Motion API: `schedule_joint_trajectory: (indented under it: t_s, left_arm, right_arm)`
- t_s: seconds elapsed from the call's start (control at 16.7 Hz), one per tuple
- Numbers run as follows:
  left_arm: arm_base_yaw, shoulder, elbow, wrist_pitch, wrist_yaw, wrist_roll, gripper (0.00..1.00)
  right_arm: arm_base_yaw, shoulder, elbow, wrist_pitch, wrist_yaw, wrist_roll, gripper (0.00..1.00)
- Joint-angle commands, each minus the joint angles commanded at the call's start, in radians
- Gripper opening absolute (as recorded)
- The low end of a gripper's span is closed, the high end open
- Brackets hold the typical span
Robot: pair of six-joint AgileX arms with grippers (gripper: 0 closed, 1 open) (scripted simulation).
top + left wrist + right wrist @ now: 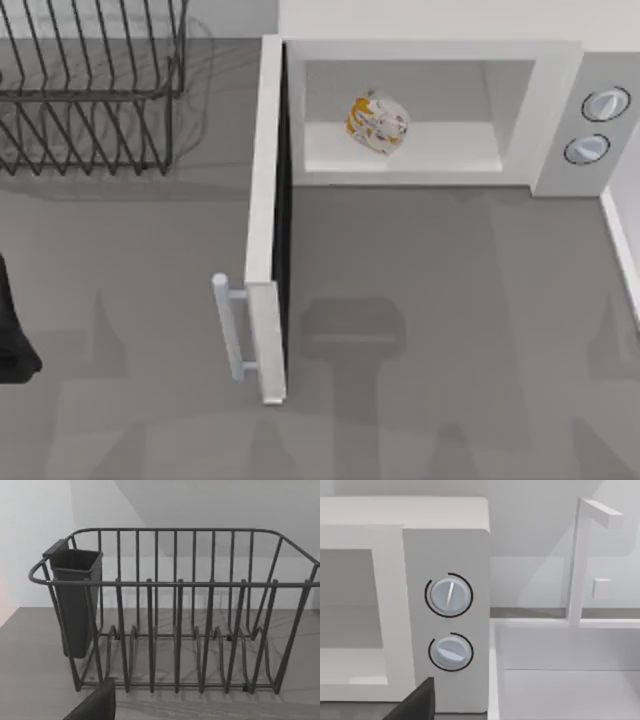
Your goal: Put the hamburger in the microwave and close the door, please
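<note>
The hamburger [377, 123], a small whitish lump with orange blotches, rests on the floor of the microwave [430, 50] cavity, near its middle. The door [265, 200] stands wide open, swung out toward the table's front, with its pale bar handle [228, 325] on its left face. Part of my left arm [10, 335] sits dark at the table's far left edge, well away from the door. A dark piece of my left gripper [95, 705] faces the wire rack. A dark piece of my right gripper [415, 702] faces the microwave [445, 545] knob panel.
A black wire rack [90, 90] stands at the back left, with a dark cup [75, 600] hung on one end. Two round knobs [606, 104] sit on the microwave's grey right panel. A white sink [570, 670] with a faucet [580, 560] adjoins the microwave's right side.
</note>
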Motion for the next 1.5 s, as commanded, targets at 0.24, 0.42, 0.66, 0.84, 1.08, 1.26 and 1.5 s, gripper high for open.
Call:
schedule_joint_trajectory:
  t_s: [0.24, 0.42, 0.66, 0.84, 1.08, 1.26, 1.5]
  left_arm:
    - [0.000, 0.000, 0.000, 0.000, 0.000, 0.000, 0.92]
    - [0.000, 0.000, 0.000, 0.000, 0.000, 0.000, 0.70]
    - [0.000, 0.000, 0.000, 0.000, 0.000, 0.000, 0.40]
    - [0.000, 0.000, 0.000, 0.000, 0.000, 0.000, 0.17]
    - [0.000, 0.000, 0.000, 0.000, 0.000, 0.000, 0.00]
    - [0.000, 0.000, 0.000, 0.000, 0.000, 0.000, 0.00]
    - [0.000, 0.000, 0.000, 0.000, 0.000, 0.000, 0.00]
  right_arm:
    - [0.000, 0.000, 0.000, 0.000, 0.000, 0.000, 1.00]
    - [0.000, 0.000, 0.000, 0.000, 0.000, 0.000, 1.00]
    - [0.000, 0.000, 0.000, 0.000, 0.000, 0.000, 1.00]
    - [0.000, 0.000, 0.000, 0.000, 0.000, 0.000, 1.00]
    - [0.000, 0.000, 0.000, 0.000, 0.000, 0.000, 1.00]
    - [0.000, 0.000, 0.000, 0.000, 0.000, 0.000, 1.00]
    - [0.000, 0.000, 0.000, 0.000, 0.000, 0.000, 1.00]
